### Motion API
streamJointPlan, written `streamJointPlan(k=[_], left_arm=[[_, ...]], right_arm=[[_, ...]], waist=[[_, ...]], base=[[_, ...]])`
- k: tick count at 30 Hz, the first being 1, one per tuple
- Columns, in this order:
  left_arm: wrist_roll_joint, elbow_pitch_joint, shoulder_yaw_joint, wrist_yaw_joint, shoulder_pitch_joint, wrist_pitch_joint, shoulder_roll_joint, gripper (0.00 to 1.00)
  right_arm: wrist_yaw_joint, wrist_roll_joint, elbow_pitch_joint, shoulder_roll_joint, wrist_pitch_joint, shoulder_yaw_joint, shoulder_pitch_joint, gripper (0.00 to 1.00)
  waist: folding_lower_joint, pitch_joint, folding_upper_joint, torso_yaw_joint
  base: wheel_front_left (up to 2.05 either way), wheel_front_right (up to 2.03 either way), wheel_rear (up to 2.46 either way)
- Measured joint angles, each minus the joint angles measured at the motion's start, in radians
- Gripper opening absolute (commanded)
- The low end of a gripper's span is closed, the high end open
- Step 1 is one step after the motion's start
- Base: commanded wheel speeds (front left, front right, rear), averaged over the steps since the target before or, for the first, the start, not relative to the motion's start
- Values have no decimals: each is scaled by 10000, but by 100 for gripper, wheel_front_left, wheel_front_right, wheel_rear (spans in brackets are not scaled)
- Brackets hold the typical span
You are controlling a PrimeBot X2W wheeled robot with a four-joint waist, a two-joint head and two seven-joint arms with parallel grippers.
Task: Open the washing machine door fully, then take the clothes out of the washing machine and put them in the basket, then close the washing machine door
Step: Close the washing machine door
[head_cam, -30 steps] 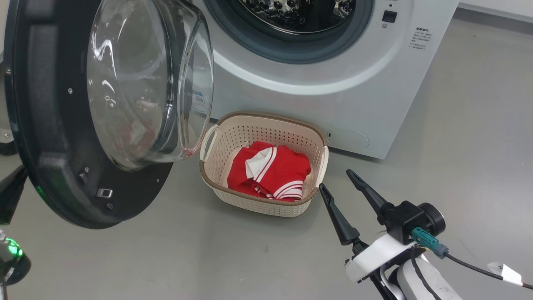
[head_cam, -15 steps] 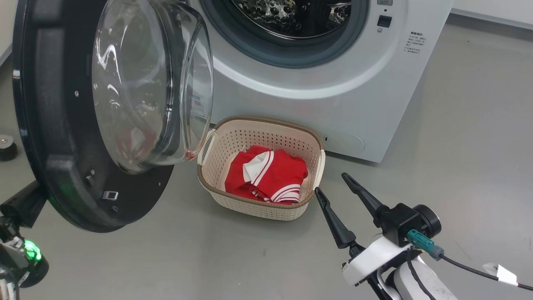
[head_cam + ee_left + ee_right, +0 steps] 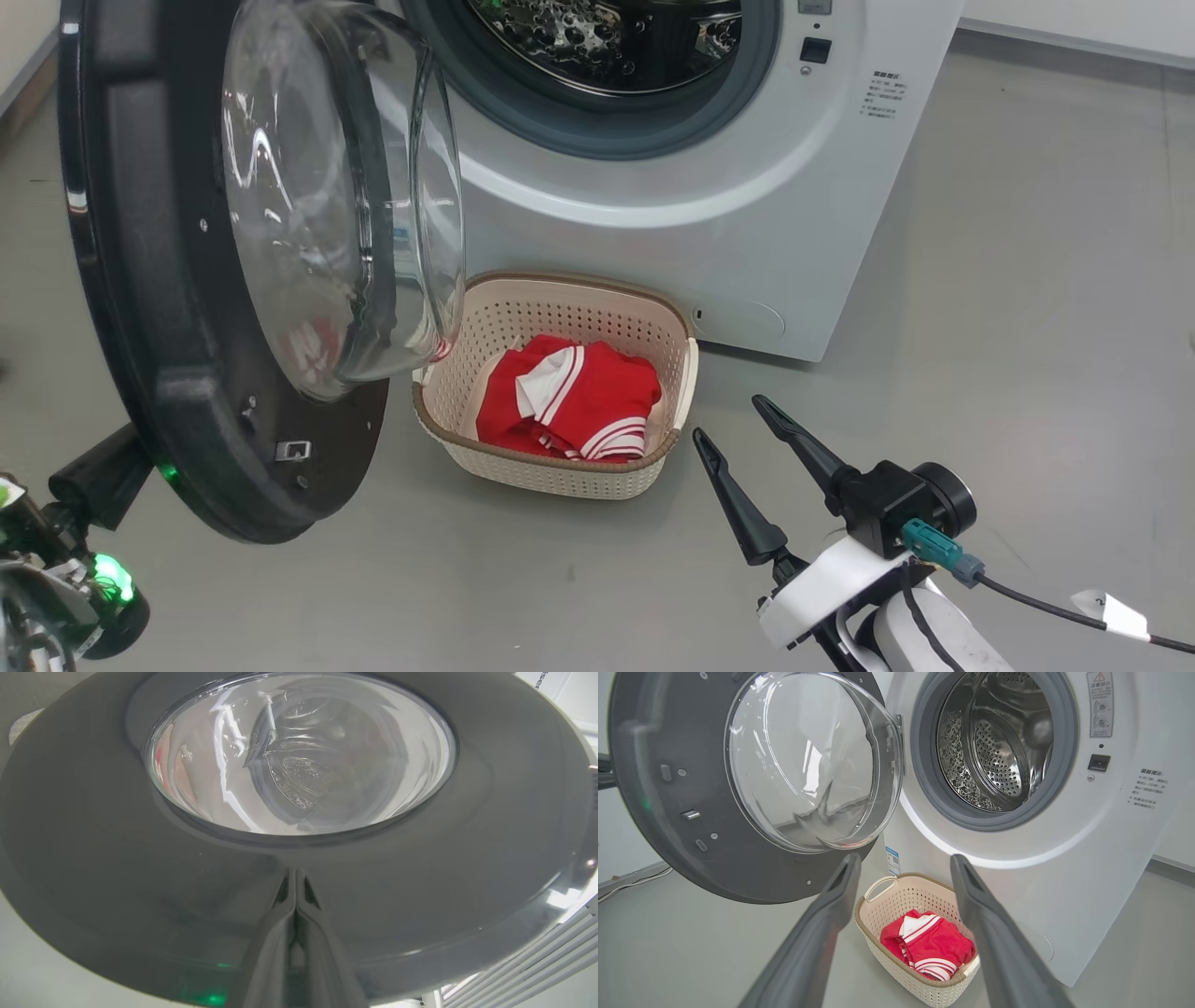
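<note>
Grey floor (image 3: 1027,327); left gripper (image 3: 295,914) clenched against door (image 3: 117,868); right gripper (image 3: 728,418) spread beside basket (image 3: 560,279).

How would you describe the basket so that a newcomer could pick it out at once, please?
Find the big white washing machine, its round black door swung open. On the grey floor just in front of it, beside the door's lower edge, sits the basket. It is the one cream perforated container, brown-rimmed, with red white-striped clothes inside.
</note>
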State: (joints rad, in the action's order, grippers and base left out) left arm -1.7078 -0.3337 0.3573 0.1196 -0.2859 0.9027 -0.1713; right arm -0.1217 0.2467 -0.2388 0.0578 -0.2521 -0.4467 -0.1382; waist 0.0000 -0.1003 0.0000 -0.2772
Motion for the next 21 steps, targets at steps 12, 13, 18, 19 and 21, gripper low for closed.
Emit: streamJointPlan(k=[12,13,18,19,21], left_arm=[[-236,729,-343,0,450,313,581,0],[-253,784,-391,0,465,351,665,0],[-282,957,-639,0,668,393,963,0],[-301,989,-667,0,712,393,991,0],[-332,1053,-706,0,755,391,1032,0]], right_arm=[[8,4,-29,0,0,19,-14,100],[10,13,-25,0,0,31,-17,100],[13,71,4,0,0,36,-47,100],[15,71,12,0,0,36,-59,100],[29,73,19,0,0,63,-77,100]], waist=[[0,-103,0,815],[0,-116,0,893],[0,-181,0,1319],[0,-195,0,1411],[0,-227,0,1596]], base=[[0,0,0],[0,0,0],[0,0,0],[0,0,0],[0,0,0]])
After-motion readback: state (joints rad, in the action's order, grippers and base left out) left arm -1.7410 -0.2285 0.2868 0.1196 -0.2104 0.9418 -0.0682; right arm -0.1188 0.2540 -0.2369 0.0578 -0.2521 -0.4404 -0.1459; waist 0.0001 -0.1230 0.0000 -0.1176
